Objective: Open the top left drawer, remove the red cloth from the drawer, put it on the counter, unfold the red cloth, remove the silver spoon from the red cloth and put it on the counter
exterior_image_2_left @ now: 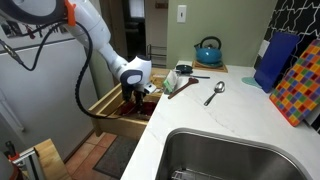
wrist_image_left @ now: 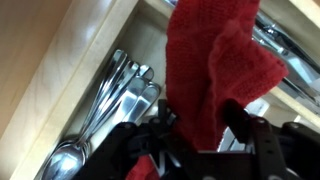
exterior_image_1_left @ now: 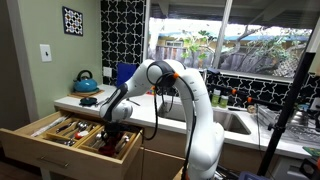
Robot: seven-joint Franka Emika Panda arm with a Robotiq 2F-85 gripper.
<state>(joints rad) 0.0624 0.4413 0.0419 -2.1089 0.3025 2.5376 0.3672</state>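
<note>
The top left drawer (exterior_image_1_left: 30, 148) stands open in both exterior views, also (exterior_image_2_left: 112, 112). My gripper (wrist_image_left: 200, 115) is down inside it, its fingers closing on a fold of the red cloth (wrist_image_left: 215, 50), which hangs bunched between them. The gripper also shows in both exterior views (exterior_image_1_left: 117, 126) (exterior_image_2_left: 137, 93), with red showing at its tips (exterior_image_2_left: 146, 91). A silver spoon (exterior_image_2_left: 215, 92) lies on the white counter (exterior_image_2_left: 200, 120). I cannot tell whether any spoon is inside the cloth.
Several silver utensils (wrist_image_left: 110, 100) lie in the drawer compartment beside the cloth. A teal kettle (exterior_image_2_left: 207, 50) (exterior_image_1_left: 85, 81), a dark utensil (exterior_image_2_left: 183, 87), a blue board (exterior_image_2_left: 272, 60) and a sink (exterior_image_2_left: 230, 155) are on the counter.
</note>
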